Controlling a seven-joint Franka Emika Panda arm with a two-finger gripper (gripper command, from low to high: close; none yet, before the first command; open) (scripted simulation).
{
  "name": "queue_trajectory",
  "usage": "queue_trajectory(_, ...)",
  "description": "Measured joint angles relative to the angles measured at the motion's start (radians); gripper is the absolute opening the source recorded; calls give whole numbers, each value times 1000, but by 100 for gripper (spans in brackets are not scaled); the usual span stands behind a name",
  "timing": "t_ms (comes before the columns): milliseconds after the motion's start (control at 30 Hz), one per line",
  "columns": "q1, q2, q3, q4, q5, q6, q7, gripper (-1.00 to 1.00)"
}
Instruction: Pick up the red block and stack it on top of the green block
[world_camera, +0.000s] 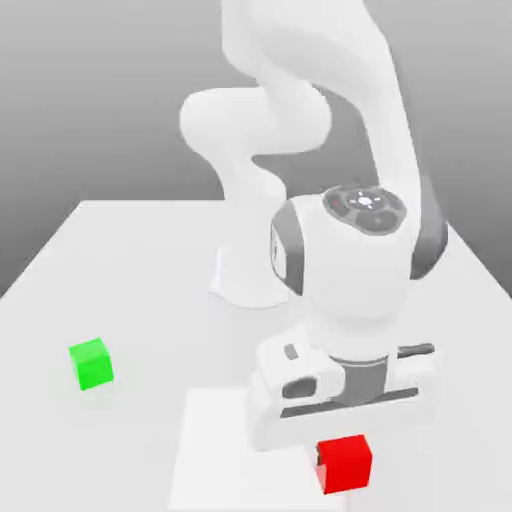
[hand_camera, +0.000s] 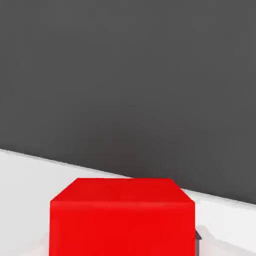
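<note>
The red block (world_camera: 346, 466) is held above the white table near the front edge, on the exterior view's right. My gripper (world_camera: 341, 448) reaches straight down over it and is shut on the red block, with a dark fingertip showing at its side. In the hand view the red block (hand_camera: 122, 220) lies close under the camera, a dark finger (hand_camera: 198, 238) pressed against one side face. The green block (world_camera: 91, 364) stands alone on the table toward the exterior view's left, well apart from the gripper.
The arm's white base (world_camera: 245, 280) rises from the middle of the table (world_camera: 130, 260), behind the hand. A paler square patch (world_camera: 215, 450) marks the tabletop between the two blocks. Open tabletop stretches from the red block to the green one.
</note>
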Motion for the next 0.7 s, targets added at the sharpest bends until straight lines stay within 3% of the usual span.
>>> queue_trajectory(133,-110,-106,-118,-104,-17,0,31,-100)
queue_trajectory(267,-385,-244,-235,-239,-52,0,79,-100)
queue_trajectory(400,-494,-355,-316,-357,-59,8,105,-100)
queue_trajectory(633,-497,-158,-316,-374,115,215,-12,-100)
queue_trajectory(667,-503,-135,-306,-373,139,236,-30,100)
queue_trajectory(700,-503,-135,-306,-373,139,236,-30,100)
